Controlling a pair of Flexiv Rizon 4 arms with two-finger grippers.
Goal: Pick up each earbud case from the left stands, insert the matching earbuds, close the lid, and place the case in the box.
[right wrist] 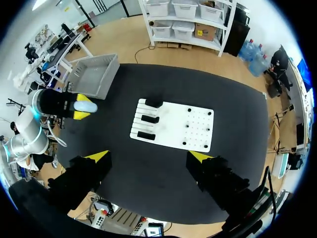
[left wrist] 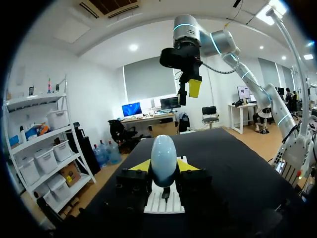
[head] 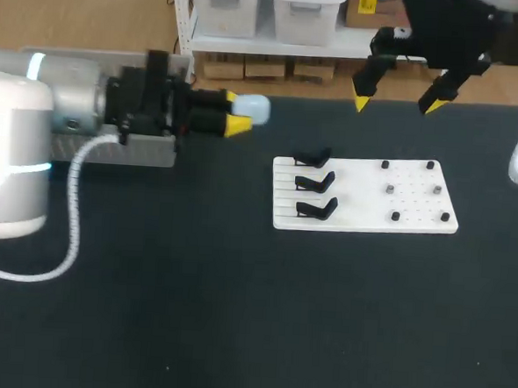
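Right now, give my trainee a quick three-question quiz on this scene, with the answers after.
1. True or false: the left gripper is shut on the earbud case.
2. How many black stands are on the white board? A two, B three, C five.
3. Fill in: the right gripper is ____ (open or shut).
Key: 1 true; 2 B; 3 open.

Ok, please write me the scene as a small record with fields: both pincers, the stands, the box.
left pincer: shut on pale blue egg-shaped earbud case
right pincer: open, empty, high above the table
white flat board: three black stands, all empty
grey plastic box: near the left pincer, no case visible inside
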